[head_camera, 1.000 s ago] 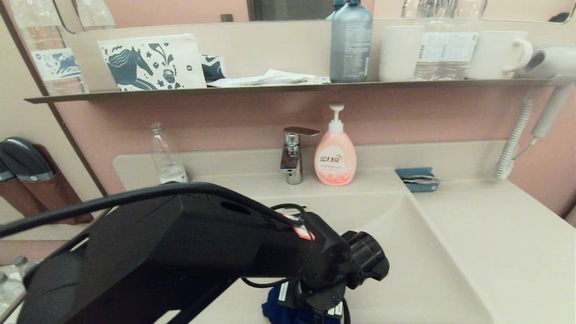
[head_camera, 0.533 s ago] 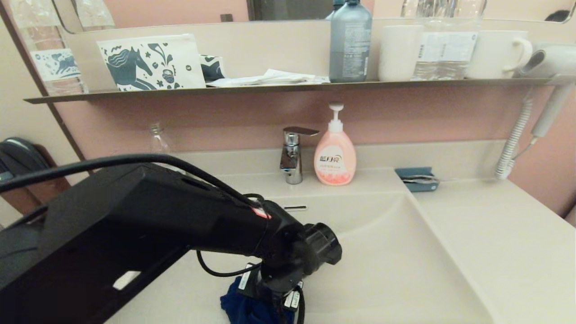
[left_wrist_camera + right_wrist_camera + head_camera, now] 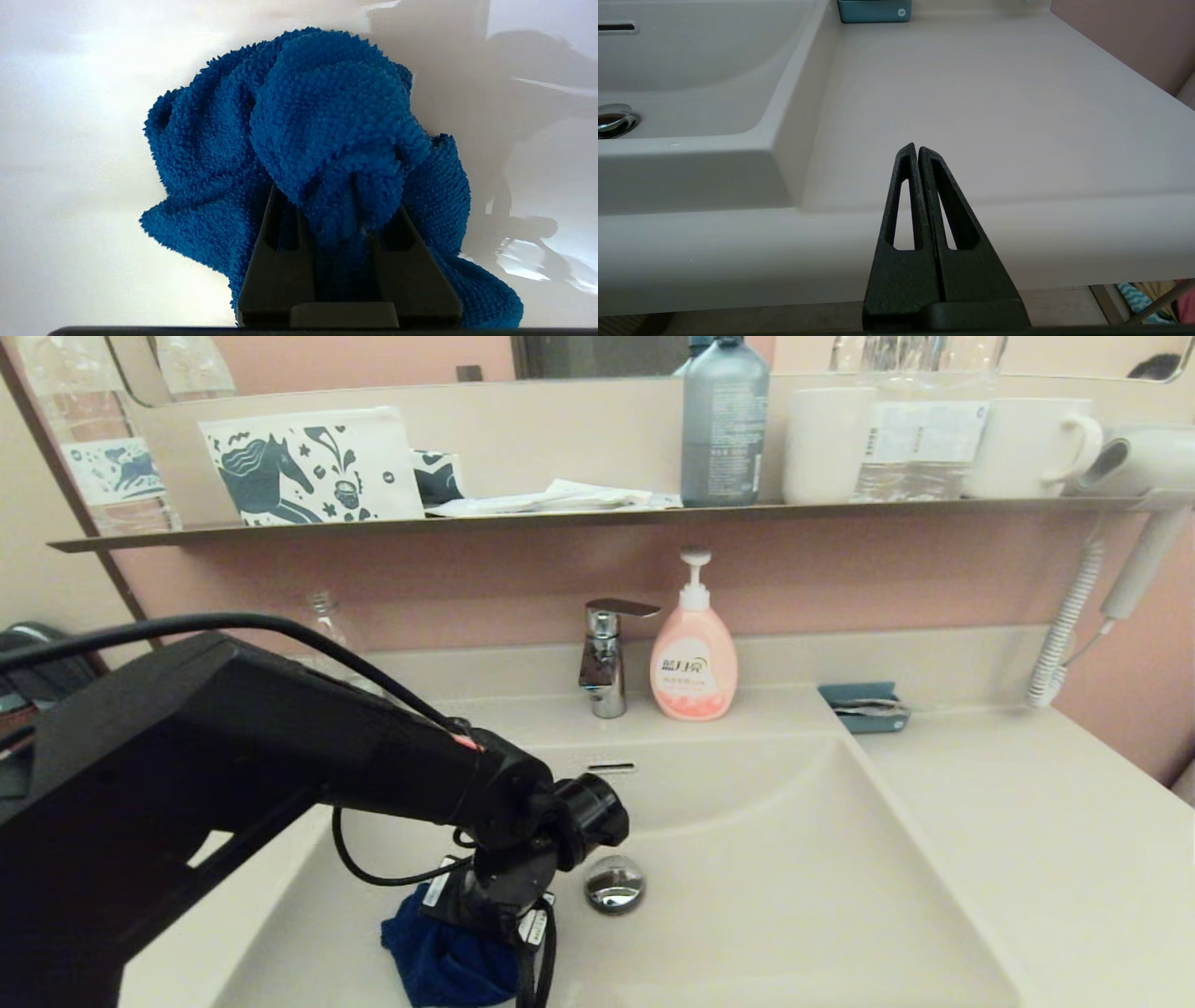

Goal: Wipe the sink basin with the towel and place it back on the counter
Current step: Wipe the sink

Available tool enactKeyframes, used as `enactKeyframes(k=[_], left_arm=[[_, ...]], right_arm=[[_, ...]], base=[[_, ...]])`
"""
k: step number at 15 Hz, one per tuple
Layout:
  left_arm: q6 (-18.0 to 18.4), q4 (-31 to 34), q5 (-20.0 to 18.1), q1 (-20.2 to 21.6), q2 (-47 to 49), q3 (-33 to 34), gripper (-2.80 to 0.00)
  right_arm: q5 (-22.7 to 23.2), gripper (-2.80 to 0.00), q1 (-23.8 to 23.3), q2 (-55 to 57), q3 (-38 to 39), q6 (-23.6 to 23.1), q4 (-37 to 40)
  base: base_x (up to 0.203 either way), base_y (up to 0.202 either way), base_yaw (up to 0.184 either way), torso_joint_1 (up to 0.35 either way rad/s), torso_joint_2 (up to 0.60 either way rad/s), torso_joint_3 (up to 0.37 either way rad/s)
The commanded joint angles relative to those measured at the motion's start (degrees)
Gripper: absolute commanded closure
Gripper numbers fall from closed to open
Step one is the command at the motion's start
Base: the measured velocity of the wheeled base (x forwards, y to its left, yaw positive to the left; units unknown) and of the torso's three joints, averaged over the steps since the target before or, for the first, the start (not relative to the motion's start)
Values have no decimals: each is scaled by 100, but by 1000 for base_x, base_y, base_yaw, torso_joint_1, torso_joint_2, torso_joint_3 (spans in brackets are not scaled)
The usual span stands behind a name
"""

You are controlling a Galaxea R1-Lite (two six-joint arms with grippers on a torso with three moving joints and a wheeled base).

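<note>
A bunched blue towel (image 3: 443, 963) lies pressed on the floor of the cream sink basin (image 3: 794, 896), left of the round chrome drain plug (image 3: 614, 883). My left gripper (image 3: 334, 196) is shut on the towel (image 3: 327, 116), whose folds bulge over and hide the fingertips. In the head view the left arm's wrist covers the gripper. The slot overflow (image 3: 611, 767) sits in the back wall. My right gripper (image 3: 918, 148) is shut on nothing, parked low in front of the counter (image 3: 994, 107) to the right of the basin (image 3: 691, 84). It is out of the head view.
A chrome tap (image 3: 602, 658) and a pink soap pump bottle (image 3: 693, 653) stand behind the basin. A clear bottle (image 3: 322, 621) is at the back left, a teal holder (image 3: 866, 707) at the back right. Above runs a thin shelf (image 3: 597, 515) with mugs and bottles; a hair dryer (image 3: 1134, 476) hangs right.
My left arm has swept leftwards across the basin floor, dragging the towel with it. The drain plug, covered before, now shows.
</note>
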Motion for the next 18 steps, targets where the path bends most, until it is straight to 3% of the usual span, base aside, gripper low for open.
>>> enactKeyframes(k=[1,3,6,12,14,18], left_arm=[[99,-5,281,287,-43,66,0],[270,-439,578,430,-30,130,0],[602,-1543,628,561,-38,399,0],[1262,-4867,500,1004,-43,1109,0],[1250,-5523,240,1004,-35,1219,0],[553,-5572,190,631,-45,1196,0]], right_arm=[[4,0,0,5,0,-2,6],[4,0,0,5,-4,-2,0],[4,0,0,5,-5,-2,0],[4,0,0,5,0,-2,0],[4,0,0,5,-4,-2,0],[4,0,0,5,0,-2,0]], base=[[0,0,0,0,0,0],[0,0,0,0,0,0],[0,0,0,0,0,0],[0,0,0,0,0,0],[0,0,0,0,0,0],[0,0,0,0,0,0]])
